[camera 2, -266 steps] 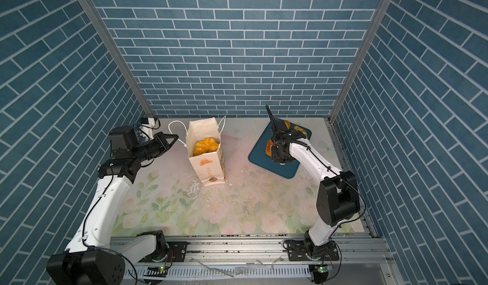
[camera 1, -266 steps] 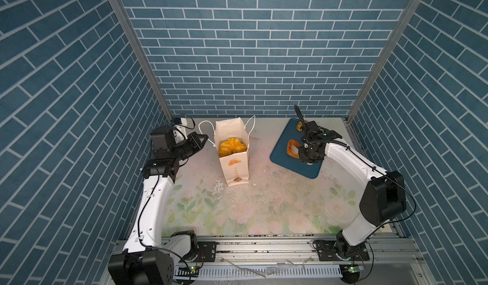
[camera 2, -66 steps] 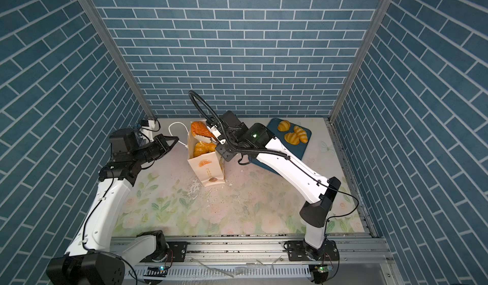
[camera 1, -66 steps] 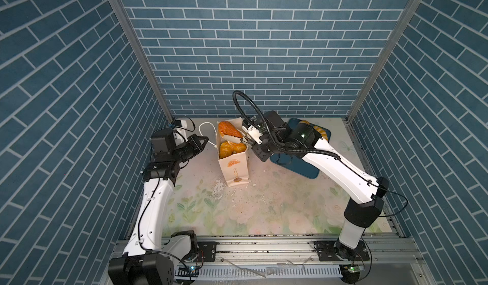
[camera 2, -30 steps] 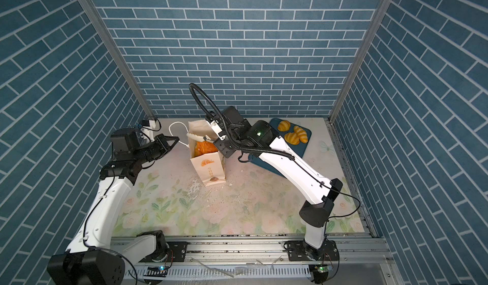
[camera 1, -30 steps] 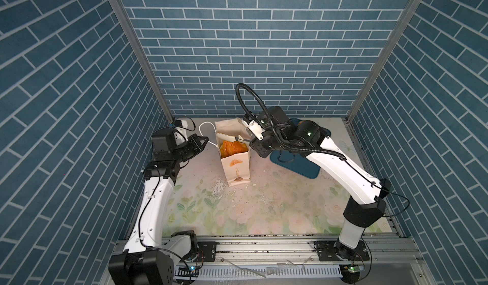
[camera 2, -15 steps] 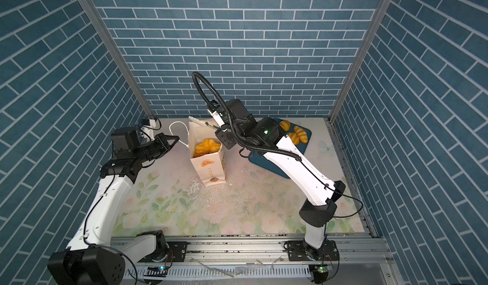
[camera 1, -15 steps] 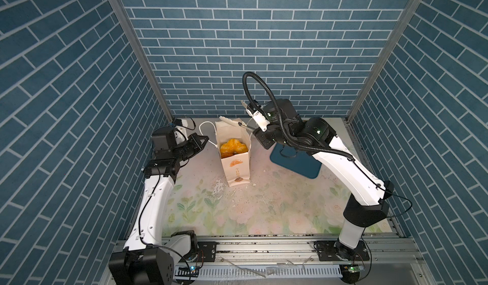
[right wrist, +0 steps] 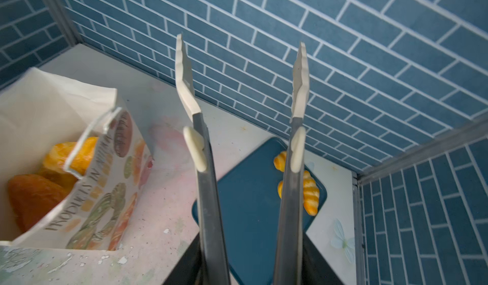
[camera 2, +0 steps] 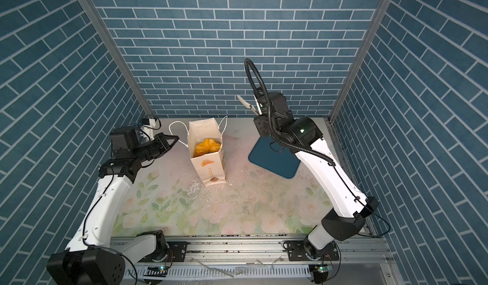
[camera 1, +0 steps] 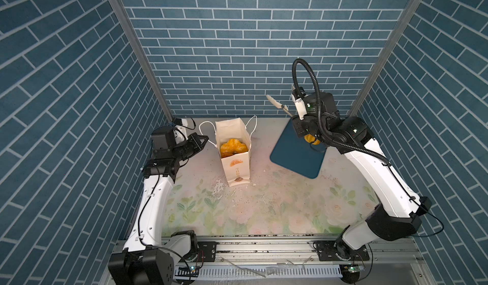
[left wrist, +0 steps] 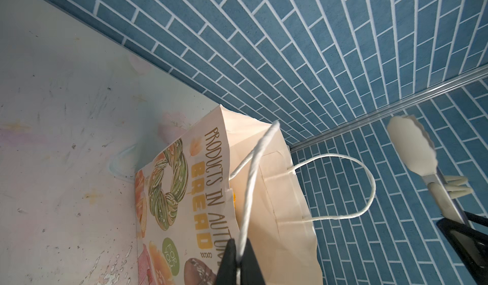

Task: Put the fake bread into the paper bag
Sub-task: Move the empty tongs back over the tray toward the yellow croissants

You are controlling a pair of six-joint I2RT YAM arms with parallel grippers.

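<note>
Reaching forward low on the left, left gripper (camera 1: 202, 139) pinched tight, raised near the back on the right, right gripper (camera 1: 296, 117) tilted upward, half-closed in a grip.

**HIDDEN, CUT OFF, UNCLEAR**

- Top views, right of centre: the right arm (camera 1: 351, 135) covers the far corner of the tray (camera 1: 293, 151). In a top view only an orange sliver of the fake bread (camera 1: 309, 139) there shows.
- Centre: the paper bag (camera 1: 235, 164) walls hide all but the topmost pieces.
- Left wrist view: the bag's base, the left gripper (left wrist: 239, 265) body and the tongs (left wrist: 412, 143) handle run off the frame.
- Right wrist view: the right gripper (right wrist: 250, 270) is mostly out of frame. The bag is blurred and cut by the edge. One tong arm crosses the tray's bread, so the count is uncertain.
</note>
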